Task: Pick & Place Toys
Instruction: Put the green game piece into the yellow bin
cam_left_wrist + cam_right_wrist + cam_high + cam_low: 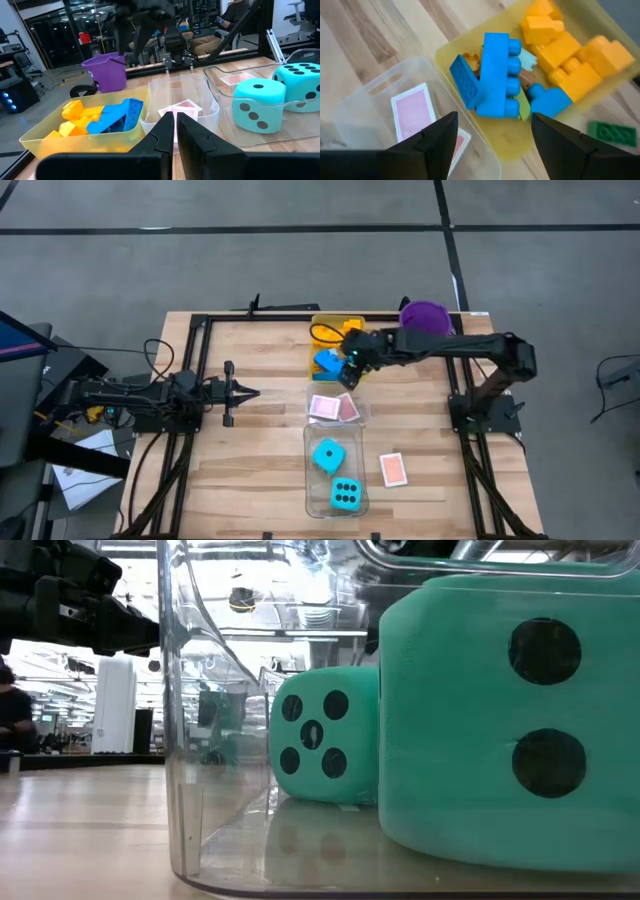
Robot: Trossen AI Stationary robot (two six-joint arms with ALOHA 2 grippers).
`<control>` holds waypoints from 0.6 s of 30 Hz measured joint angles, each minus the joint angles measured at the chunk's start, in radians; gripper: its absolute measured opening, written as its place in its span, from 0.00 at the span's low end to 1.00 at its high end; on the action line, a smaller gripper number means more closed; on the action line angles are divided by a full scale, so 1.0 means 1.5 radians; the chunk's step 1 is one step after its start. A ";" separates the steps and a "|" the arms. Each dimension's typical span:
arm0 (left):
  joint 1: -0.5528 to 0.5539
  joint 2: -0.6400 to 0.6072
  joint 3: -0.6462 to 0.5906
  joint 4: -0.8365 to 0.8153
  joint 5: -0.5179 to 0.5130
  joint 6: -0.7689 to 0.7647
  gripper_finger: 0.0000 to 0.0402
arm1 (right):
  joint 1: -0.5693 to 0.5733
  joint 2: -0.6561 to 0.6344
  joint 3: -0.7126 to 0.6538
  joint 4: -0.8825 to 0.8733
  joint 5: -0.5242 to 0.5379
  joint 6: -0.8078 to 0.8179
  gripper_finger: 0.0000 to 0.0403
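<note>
Dice (500,730) are filling the low view, sitting in the clear tray (335,470) at 6 o'clock. Over the yellow tray (555,130) at 12, the right gripper (492,135) is hovering with fingers spread and empty above the blue brick (497,75); judging by this, a brick has just been dropped. Next, it should be reaching for the loose card (393,469) at 5. Only the right wrist view is showing a green brick (610,132) outside the tray. At 9, the left gripper (175,127) is waiting, fingers pressed together.
</note>
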 joint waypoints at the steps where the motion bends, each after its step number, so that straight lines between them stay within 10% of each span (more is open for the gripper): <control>1: 0.000 0.000 0.000 0.000 0.000 0.000 0.04 | 0.011 -0.009 0.000 -0.014 0.012 0.011 0.61; 18: 0.000 0.000 0.000 0.008 0.000 0.000 0.04 | 0.111 -0.040 -0.072 -0.146 0.146 0.209 0.61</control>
